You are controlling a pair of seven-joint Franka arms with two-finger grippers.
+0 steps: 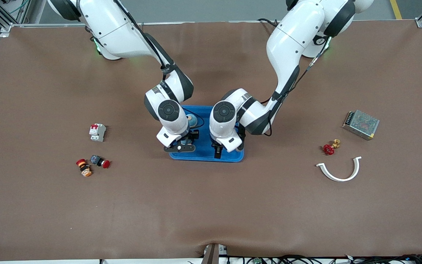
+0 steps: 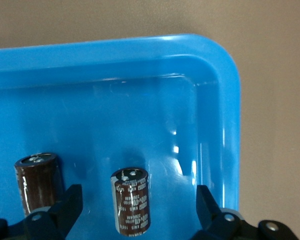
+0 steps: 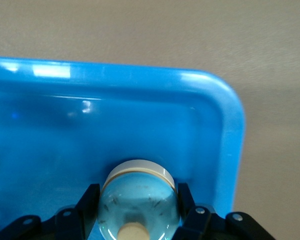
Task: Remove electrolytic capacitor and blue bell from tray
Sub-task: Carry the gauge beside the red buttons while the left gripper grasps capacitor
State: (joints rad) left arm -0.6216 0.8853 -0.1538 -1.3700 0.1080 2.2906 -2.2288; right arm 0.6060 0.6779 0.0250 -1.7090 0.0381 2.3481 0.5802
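The blue bell (image 3: 138,200) sits in the tray (image 3: 225,130) near a corner, the right end effector (image 3: 137,207) clamped on its sides. The rounded dome could squirt free on lifting. One electrolytic capacitor (image 2: 132,201) lies on its side between the wide-open fingers of the left end effector (image 2: 135,210), empty; a closing pad might roll it. A second capacitor (image 2: 37,180) lies beside, and could be knocked.
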